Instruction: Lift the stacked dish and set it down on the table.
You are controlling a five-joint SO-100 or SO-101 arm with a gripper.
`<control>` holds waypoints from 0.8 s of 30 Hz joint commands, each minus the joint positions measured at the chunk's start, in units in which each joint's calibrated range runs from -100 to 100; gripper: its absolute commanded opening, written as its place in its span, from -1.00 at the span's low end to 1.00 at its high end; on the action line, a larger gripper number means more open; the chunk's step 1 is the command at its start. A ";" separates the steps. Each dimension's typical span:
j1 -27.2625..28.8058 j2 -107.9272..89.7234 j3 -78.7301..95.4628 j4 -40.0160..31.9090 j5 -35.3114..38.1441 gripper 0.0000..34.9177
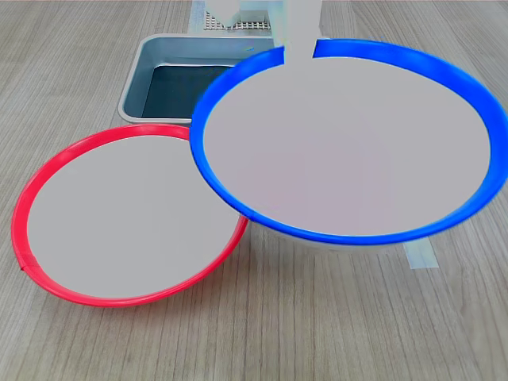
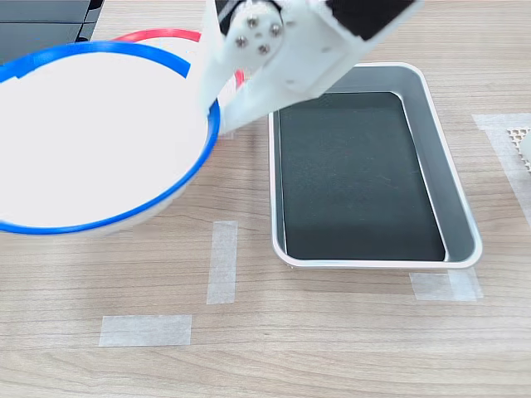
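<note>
The stacked dish [image 1: 349,139], a wide bowl with a blue rim and pale inside, hangs lifted and tilted above the table [image 1: 317,325]. In the second exterior view the stacked dish [image 2: 91,137] fills the upper left. My white gripper [image 1: 300,46] is shut on its far rim, one finger reaching inside the bowl. In the second exterior view the gripper [image 2: 212,109] clamps the rim's right side. A red-rimmed bowl [image 1: 131,214] sits on the table, partly overlapped by the blue one. Only its rim [image 2: 162,35] shows in the second exterior view.
A grey metal tray [image 1: 141,75] with a dark floor stands behind the bowls; the tray [image 2: 460,199] lies on the second exterior view's right. Pale tape strips [image 2: 221,261] mark the wood. A black object [image 2: 41,21] sits at the second exterior view's top left.
</note>
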 commanded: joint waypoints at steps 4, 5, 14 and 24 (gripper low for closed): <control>-1.99 3.28 2.05 -3.14 1.86 -1.00; -2.18 4.22 2.23 -3.55 2.20 -1.00; -3.59 12.32 -0.14 -5.45 3.27 -1.00; -5.94 15.82 -4.14 -4.46 3.47 -1.00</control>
